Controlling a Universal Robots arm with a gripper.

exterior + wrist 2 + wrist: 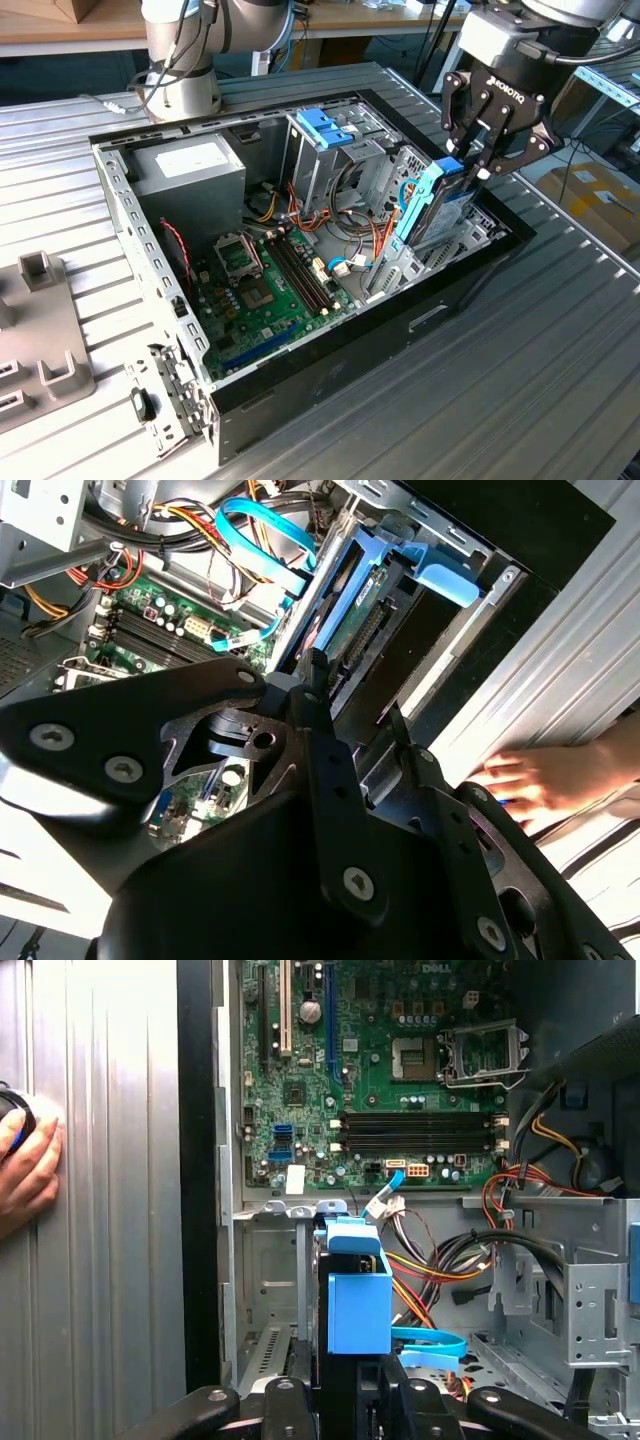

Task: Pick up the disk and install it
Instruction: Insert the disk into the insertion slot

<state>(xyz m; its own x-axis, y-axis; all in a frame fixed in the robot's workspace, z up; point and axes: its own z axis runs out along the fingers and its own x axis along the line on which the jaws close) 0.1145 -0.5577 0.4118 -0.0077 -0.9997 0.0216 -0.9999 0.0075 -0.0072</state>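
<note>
The disk (428, 208) stands on edge in its light-blue carrier, tilted, its lower end down in the drive bay at the case's corner on the exterior view's right. My gripper (470, 160) is above it, shut on the carrier's upper end. In the first wrist view the blue carrier (358, 1295) rises from between my fingers (285, 1410) toward the bay. In the second wrist view the disk (352, 605) and its blue tab (450, 580) lie just past my fingertips (318, 675).
The open computer case (480, 270) lies on a ribbed metal table. Inside are the motherboard (262, 290), a power supply (190, 165), loose cables and a drive cage with a fixed blue latch (325, 125). A person's hand (25, 1170) rests on the table beside the case.
</note>
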